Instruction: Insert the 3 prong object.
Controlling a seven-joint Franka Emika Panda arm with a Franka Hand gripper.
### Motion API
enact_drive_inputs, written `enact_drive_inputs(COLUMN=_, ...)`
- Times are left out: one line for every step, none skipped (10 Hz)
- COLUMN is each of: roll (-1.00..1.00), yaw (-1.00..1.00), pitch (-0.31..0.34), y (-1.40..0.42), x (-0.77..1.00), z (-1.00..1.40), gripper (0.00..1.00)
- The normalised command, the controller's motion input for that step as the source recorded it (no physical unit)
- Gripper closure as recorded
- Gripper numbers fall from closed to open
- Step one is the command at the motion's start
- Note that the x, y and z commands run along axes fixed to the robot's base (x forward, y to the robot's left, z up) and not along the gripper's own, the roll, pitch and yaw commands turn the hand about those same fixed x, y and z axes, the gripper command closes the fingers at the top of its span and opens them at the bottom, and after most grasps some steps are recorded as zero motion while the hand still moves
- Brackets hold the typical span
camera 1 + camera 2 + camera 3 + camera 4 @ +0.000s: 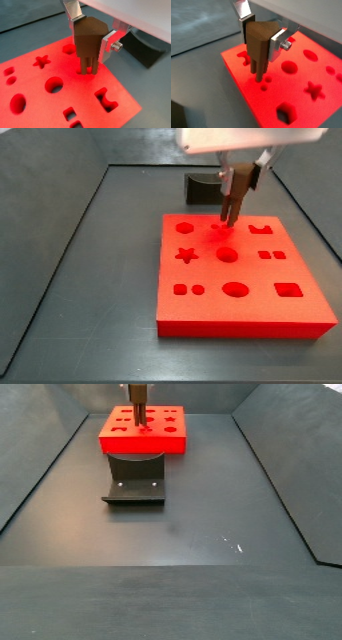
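Note:
My gripper (91,31) is shut on the 3 prong object (87,45), a brown peg with narrow parallel rods at its lower end. It also shows in a wrist view (259,42). I hold it upright over the red board (40,85). The rod tips reach the board's top near its small holes (264,79); I cannot tell how deep they sit. In a side view the gripper (237,183) and peg (230,206) stand over the board's far middle (241,288). In a side view the peg (136,404) stands on the far board (144,439).
The red board has several shaped holes: a star (42,61), circles (54,85) and a notched slot (105,98). The dark fixture (135,484) stands on the floor in front of the board, also behind it in a side view (203,186). Grey bin walls (67,238) surround the floor.

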Motion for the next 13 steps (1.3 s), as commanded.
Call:
enact_drive_inputs(roll=0.06, yaw=0.96, pitch=0.000, y=0.00, x=0.00, z=0.29, gripper=1.00)
enact_drive_inputs(roll=0.01, yaw=0.00, pitch=0.000, y=-0.01, x=0.00, z=0.00, gripper=1.00)
enact_drive_inputs(roll=0.00, yaw=0.00, pitch=0.000, y=-0.02, x=0.00, z=0.00, gripper=1.00)
enact_drive_inputs(roll=0.02, yaw=-0.06, pitch=0.000, y=-0.04, x=-0.18, z=-0.33, gripper=1.00)
enact_drive_inputs(roll=0.11, yaw=-0.50, pitch=0.150, y=-0.23, x=0.00, z=-0.38, gripper=1.00)
enact_drive_inputs(roll=0.17, yaw=-0.67, pitch=0.240, y=-0.19, x=-0.01, z=-0.27, gripper=1.00)
enact_drive_inputs(roll=0.11, yaw=-0.40, pitch=0.223, y=-0.18, x=0.00, z=-0.07, gripper=1.00)
enact_drive_inputs(roll=0.08, yaw=-0.20, pitch=0.111, y=0.00, x=0.05, z=-0.08, gripper=1.00)
enact_drive_inputs(roll=0.12, yaw=-0.22, pitch=0.129, y=0.07, x=0.07, z=-0.04, gripper=1.00)
enact_drive_inputs(roll=0.10, yaw=-0.15, pitch=0.119, y=0.13, x=0.06, z=-0.08, gripper=1.00)
enact_drive_inputs(roll=0.03, yaw=-0.05, pitch=0.097, y=0.11, x=0.06, z=-0.11, gripper=1.00)
enact_drive_inputs(roll=0.03, yaw=0.00, pitch=0.067, y=0.00, x=0.01, z=-0.18, gripper=1.00)
enact_drive_inputs(roll=0.02, yaw=0.00, pitch=0.003, y=0.00, x=0.00, z=-0.30, gripper=1.00)
